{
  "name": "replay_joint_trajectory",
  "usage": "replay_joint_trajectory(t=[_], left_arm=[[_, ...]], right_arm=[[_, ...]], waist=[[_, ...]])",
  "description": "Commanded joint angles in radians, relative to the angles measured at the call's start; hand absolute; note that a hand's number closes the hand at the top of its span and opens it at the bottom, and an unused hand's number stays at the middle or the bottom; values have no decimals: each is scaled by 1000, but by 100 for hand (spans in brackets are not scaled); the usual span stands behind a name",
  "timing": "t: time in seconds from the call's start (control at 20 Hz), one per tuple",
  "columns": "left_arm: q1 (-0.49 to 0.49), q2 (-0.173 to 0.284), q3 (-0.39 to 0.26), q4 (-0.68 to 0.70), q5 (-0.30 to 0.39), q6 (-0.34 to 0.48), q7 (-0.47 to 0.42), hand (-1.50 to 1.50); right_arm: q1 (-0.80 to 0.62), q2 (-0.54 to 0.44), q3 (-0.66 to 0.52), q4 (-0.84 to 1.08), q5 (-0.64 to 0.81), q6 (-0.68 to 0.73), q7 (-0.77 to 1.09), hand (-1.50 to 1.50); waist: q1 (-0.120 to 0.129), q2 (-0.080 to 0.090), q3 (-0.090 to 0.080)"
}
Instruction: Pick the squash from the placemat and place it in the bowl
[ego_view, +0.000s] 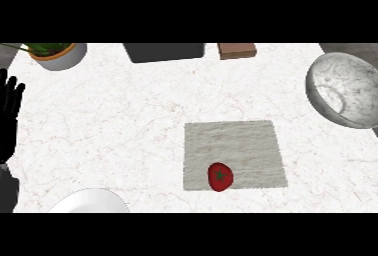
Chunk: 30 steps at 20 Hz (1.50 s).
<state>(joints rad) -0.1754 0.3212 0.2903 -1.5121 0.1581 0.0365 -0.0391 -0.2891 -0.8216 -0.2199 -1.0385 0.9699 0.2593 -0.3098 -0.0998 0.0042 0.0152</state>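
A small red squash (220, 176) with a dark green stem spot lies near the front edge of a grey square placemat (236, 145) in the middle of the counter. A grey marbled bowl (344, 90) stands at the right edge, partly cut off. My left hand (9, 107) shows at the far left edge, fingers straight and pointing up, far from the squash. The right hand does not show.
A potted plant (55, 54) stands at the back left. A dark flat block (164, 51) and a brown box (237, 50) sit along the back edge. A white rounded dish (90, 202) shows at the front left.
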Motion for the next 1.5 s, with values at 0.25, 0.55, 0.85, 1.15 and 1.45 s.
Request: replay_joint_trajectory(t=[0.25,0.55,0.85,1.15,1.45], left_arm=[[-3,7,-14,-29,12,-26,12,0],[-43,-6,-43,-7,-6,-20,18,0],[-75,-24,-74,-2,-12,-24,23,0],[-77,-49,-111,-3,-31,-16,44,0],[-71,-30,-89,-26,-16,-29,38,0]], right_arm=[[10,-276,-311,288,-249,3,-473,150],[-34,-410,-414,469,-356,107,-737,150],[-134,-446,-385,545,-437,280,-732,150],[-208,-433,-298,542,-469,361,-681,150],[-319,-392,-173,492,-460,368,-578,150]], waist=[[45,-3,-1],[86,4,-7],[131,7,-10],[139,5,-13],[159,5,-14]])
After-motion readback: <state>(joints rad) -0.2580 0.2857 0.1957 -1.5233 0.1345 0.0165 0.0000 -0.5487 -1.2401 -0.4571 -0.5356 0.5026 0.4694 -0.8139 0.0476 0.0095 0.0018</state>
